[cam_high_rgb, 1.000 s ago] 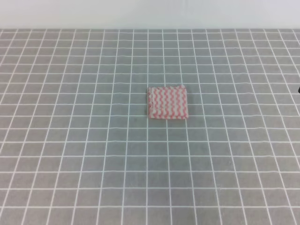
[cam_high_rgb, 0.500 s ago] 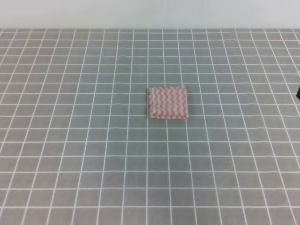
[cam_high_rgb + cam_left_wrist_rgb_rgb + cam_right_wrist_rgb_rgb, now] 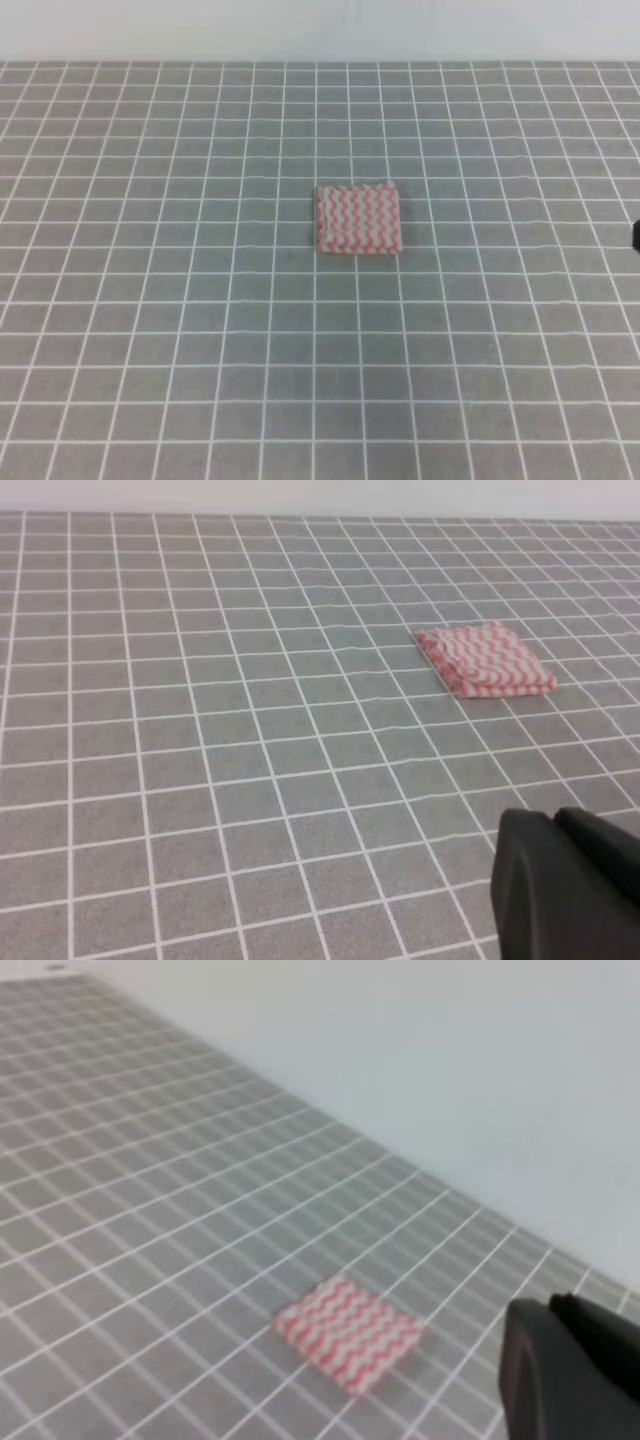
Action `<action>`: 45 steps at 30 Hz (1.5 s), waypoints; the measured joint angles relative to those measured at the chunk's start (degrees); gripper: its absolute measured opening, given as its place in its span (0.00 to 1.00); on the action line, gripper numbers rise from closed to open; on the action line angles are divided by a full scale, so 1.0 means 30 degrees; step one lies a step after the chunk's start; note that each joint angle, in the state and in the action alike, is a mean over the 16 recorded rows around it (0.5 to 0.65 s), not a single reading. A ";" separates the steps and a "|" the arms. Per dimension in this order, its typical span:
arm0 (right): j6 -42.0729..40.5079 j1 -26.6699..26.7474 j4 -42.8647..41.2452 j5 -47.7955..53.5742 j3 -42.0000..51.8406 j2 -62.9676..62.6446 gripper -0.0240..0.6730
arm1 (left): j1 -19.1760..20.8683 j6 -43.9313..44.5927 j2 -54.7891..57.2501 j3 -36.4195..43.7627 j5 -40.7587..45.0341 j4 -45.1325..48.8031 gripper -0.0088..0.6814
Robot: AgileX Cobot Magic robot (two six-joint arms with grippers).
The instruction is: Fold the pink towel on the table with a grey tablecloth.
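The pink towel (image 3: pixel 359 220) is seen folded small on the table with a grey tablecloth (image 3: pixel 150 330). Only a dark part, perhaps of each gripper, is seen at the wrist views' edges; open or closed cannot be told.

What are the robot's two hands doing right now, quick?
Left gripper: holds nothing; open or shut cannot be told.
Right gripper: holds nothing; open or shut cannot be told.

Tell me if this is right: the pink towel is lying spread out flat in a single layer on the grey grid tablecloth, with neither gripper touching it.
Not quite. The pink towel is already folded into a compact stack; the left wrist view shows layered edges. It does lie on the grey grid tablecloth, untouched.
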 joint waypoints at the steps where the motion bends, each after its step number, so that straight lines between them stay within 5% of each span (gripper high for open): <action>1: 0.0003 -0.0160 -0.0274 -0.0059 0.0019 -0.0048 0.01 | 0.0000 0.0000 0.0000 0.0000 0.0000 0.0000 0.01; 10: 0.0089 -0.3223 -0.0752 -0.0575 0.1580 -0.2133 0.01 | 0.0000 -0.0002 0.0000 0.0000 0.0017 0.0000 0.01; 23: 0.1297 -0.8444 0.0748 -0.0689 0.7908 -1.0009 0.01 | 0.0001 -0.0020 -0.0132 -0.0015 0.0132 0.0125 0.01; 38: 0.8343 -0.9573 -0.3306 -0.1010 1.2095 -1.2170 0.01 | 0.0000 -0.0005 0.0005 0.0000 0.0033 0.0404 0.01; 45: 0.9470 -0.9560 -0.4270 -0.0689 1.2432 -1.2212 0.01 | -0.0001 0.0005 0.0082 0.0010 -0.0033 0.0450 0.02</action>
